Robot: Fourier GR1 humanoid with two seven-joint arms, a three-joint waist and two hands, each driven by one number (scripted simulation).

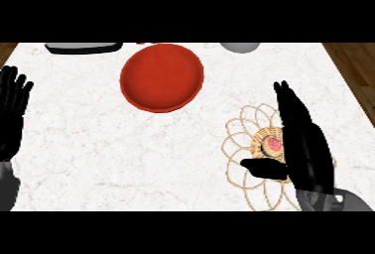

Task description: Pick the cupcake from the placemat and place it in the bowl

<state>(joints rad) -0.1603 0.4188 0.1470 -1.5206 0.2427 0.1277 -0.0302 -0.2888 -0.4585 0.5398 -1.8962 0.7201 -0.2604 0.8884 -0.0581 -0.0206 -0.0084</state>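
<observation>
A cupcake (270,143) with a tan wrapper and pink top sits on a beige wire-pattern placemat (242,149) at the right of the white counter. My right hand (304,144) stands over the placemat just right of the cupcake, fingers straight and pointing away, thumb (264,168) reaching under the cupcake's near side; it hides part of the cupcake. A red bowl (162,76) lies at the upper middle, apart from both hands. My left hand (12,111) rests open at the left edge, fingers up.
A dark flat object (83,47) lies at the counter's far left edge and a grey rounded object (240,47) at the far right. Wooden floor (355,64) shows beyond the counter's right side.
</observation>
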